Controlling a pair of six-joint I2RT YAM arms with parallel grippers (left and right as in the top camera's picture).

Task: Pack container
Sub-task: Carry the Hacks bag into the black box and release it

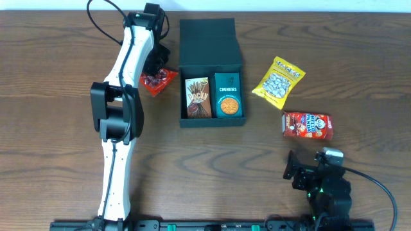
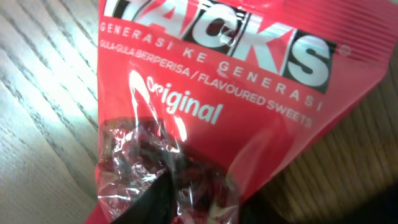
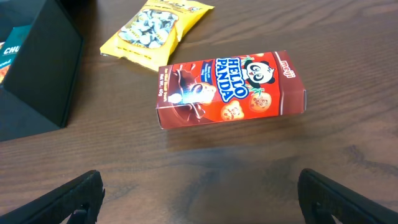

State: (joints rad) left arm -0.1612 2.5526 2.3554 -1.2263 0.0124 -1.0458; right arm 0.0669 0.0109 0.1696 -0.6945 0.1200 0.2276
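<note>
Overhead: table (image 1: 51, 128), free wood between container and front edge | container (image 1: 209, 37) centre-back, lid open rearward, holds Pocky (image 1: 198, 98) beside Chunkies (image 1: 228, 95) | left gripper (image 1: 156, 67) at Hacks bag (image 2: 249, 81) just left of container, grip cannot be told | right gripper (image 3: 199, 186) fingers apart, near Hello Panda box (image 3: 230, 88)

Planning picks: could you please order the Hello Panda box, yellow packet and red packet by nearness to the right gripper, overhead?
1. Hello Panda box, ahead of right gripper.
2. Yellow packet, right of container.
3. Red packet, far left.
</note>
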